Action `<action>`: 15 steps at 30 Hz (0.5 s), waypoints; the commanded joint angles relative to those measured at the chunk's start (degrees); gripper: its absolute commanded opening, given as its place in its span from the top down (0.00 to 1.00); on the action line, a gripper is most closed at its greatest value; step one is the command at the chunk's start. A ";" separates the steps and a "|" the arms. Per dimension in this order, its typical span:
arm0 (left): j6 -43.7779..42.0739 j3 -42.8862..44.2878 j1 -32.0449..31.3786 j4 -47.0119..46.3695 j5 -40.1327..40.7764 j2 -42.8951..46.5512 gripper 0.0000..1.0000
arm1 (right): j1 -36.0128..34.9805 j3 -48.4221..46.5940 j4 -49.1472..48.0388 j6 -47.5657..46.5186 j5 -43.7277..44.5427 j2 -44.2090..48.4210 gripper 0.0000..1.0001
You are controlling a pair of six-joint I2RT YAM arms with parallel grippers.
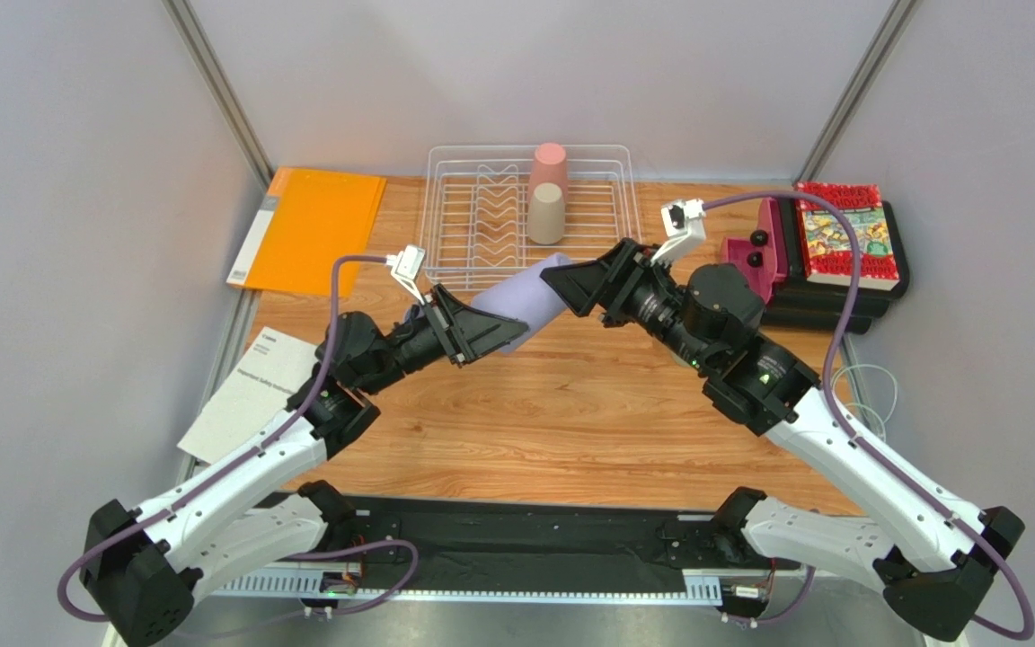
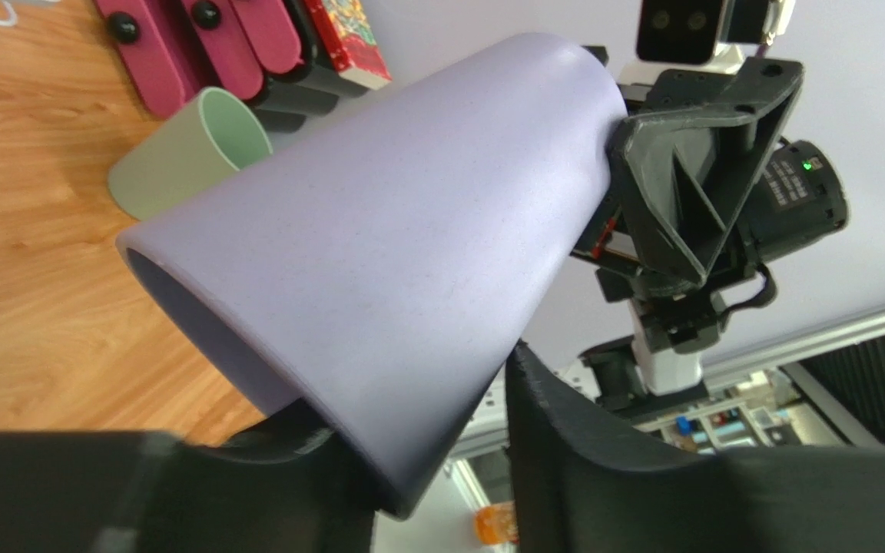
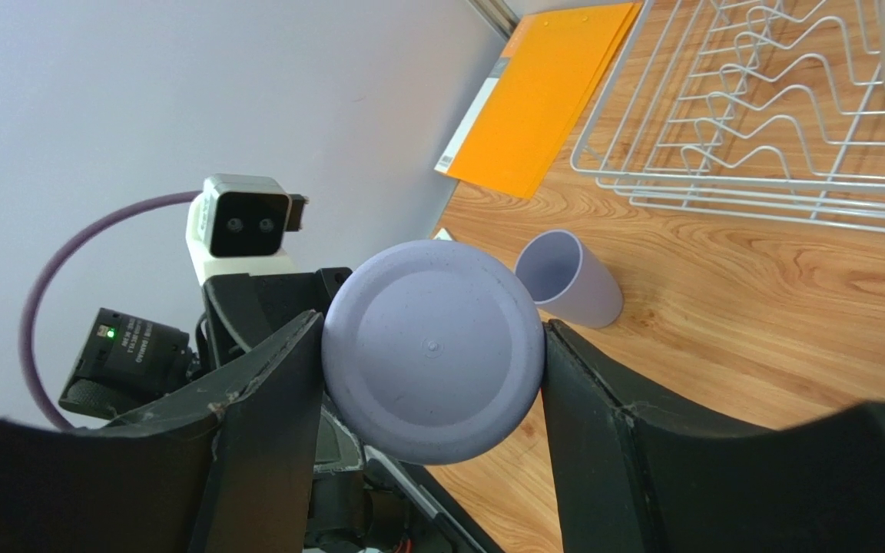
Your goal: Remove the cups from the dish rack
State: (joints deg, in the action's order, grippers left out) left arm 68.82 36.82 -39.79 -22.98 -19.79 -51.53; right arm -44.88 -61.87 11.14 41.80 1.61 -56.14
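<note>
Aloft, left gripper [image 1: 507, 326] pinches the lavender cup [image 1: 527, 298] by rim, right gripper [image 3: 433, 346] by base.

Robot lab test cell. Bare grey walls [image 1: 64, 202], metal corner posts [image 1: 219, 88], wood table [image 1: 577, 418]. Left arm [image 1: 250, 475], right arm [image 1: 861, 458] on black base rail [image 1: 523, 542]; wrist camera [image 3: 245, 216].

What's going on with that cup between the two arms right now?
Both arms hold one lavender cup sideways above the table: left gripper at its rim, right gripper around its base, apparently a handover. A pink cup and a beige cup are in the dish rack; a green cup and a second lavender cup stand on the table.
</note>
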 commanded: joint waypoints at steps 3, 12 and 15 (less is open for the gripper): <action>0.09 1.42 -0.29 -5.93 -0.60 0.20 1.00 | -0.91 2.45 -3.14 0.47 -0.73 1.91 1.00; -1.05 0.80 -0.29 -3.66 2.20 2.57 1.00 | -0.91 1.66 -0.60 -0.76 -2.49 2.61 0.86; -2.71 1.50 -0.38 1.43 3.79 3.98 1.00 | -0.99 0.17 2.47 -1.46 -1.70 2.70 0.50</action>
State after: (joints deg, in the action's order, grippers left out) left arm 67.99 37.19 -40.56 -28.84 -22.24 -48.84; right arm -44.75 -59.83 7.86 47.64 3.03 -54.22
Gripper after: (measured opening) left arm 0.086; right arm 0.633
